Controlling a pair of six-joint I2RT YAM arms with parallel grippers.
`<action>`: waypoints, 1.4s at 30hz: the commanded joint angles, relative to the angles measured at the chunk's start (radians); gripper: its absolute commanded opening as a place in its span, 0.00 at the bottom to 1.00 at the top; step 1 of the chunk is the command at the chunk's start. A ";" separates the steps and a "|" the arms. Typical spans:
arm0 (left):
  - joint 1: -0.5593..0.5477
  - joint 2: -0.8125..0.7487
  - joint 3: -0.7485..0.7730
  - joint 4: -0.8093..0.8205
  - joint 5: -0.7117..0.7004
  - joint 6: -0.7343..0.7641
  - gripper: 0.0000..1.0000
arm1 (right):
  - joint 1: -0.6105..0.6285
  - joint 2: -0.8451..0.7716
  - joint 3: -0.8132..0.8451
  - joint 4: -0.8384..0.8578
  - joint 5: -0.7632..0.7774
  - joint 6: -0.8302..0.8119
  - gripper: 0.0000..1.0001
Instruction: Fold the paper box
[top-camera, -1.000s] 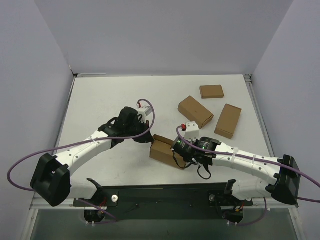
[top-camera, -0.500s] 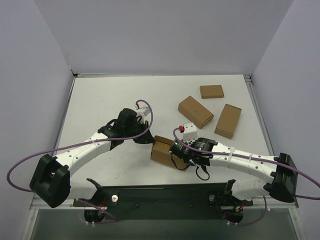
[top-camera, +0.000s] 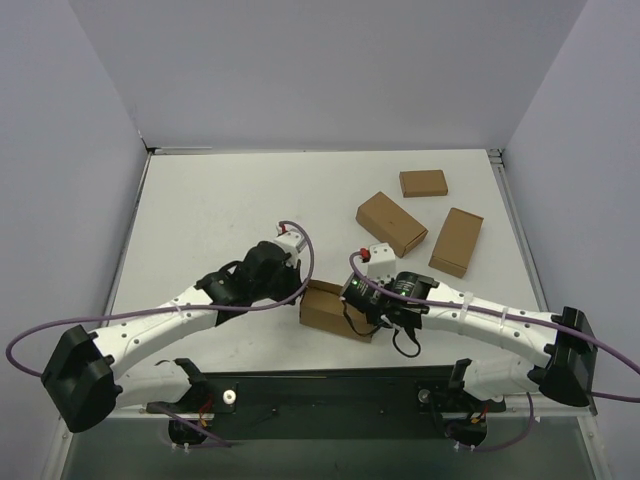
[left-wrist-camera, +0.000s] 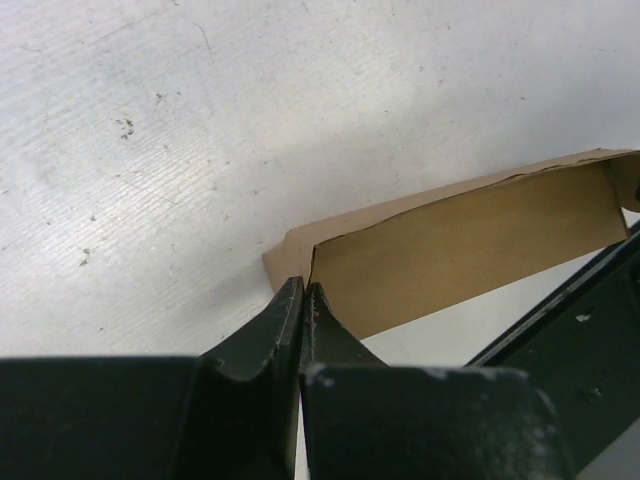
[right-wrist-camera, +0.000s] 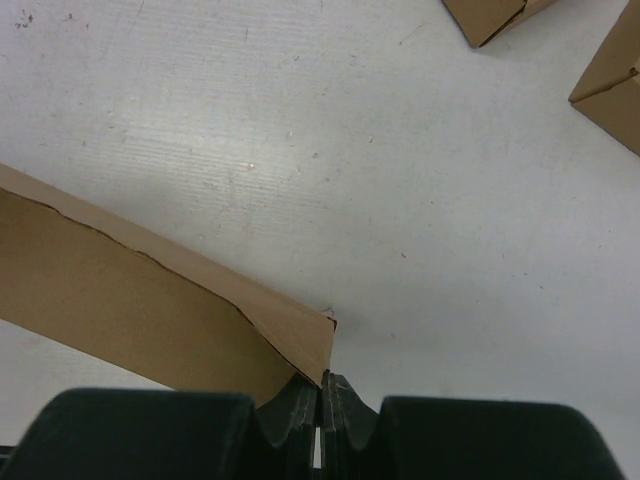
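Observation:
The paper box (top-camera: 330, 312) is a brown cardboard piece, partly folded up, lying on the white table between the two arms near the front edge. My left gripper (top-camera: 303, 292) is shut on the thin upright wall at the box's left end. In the left wrist view that wall (left-wrist-camera: 460, 240) runs straight into the closed tips of the left gripper (left-wrist-camera: 303, 290). My right gripper (top-camera: 352, 303) is shut at the box's right end. In the right wrist view the box's corner (right-wrist-camera: 300, 335) meets the closed tips of the right gripper (right-wrist-camera: 322, 380); whether they pinch it is unclear.
Three smaller ready-made brown boxes lie at the back right: one (top-camera: 391, 223) closest to the arms, one (top-camera: 423, 183) behind it, one (top-camera: 456, 241) to the right. A black rail (top-camera: 330, 385) runs along the table's front edge. Grey walls enclose the table.
The left arm has swung lower and nearer, its gripper sliding toward the box's near left end. The right gripper stays at the box's right end. Both stay shut.

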 joint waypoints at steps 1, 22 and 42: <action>-0.084 -0.063 -0.063 0.050 -0.192 0.002 0.00 | -0.041 -0.047 0.011 0.082 -0.093 0.011 0.00; -0.164 -0.180 -0.131 0.106 -0.281 -0.111 0.50 | -0.065 -0.053 -0.015 0.139 -0.124 -0.003 0.00; -0.110 -0.195 -0.315 0.267 -0.209 -0.159 0.62 | -0.058 -0.039 -0.009 0.130 -0.114 0.006 0.00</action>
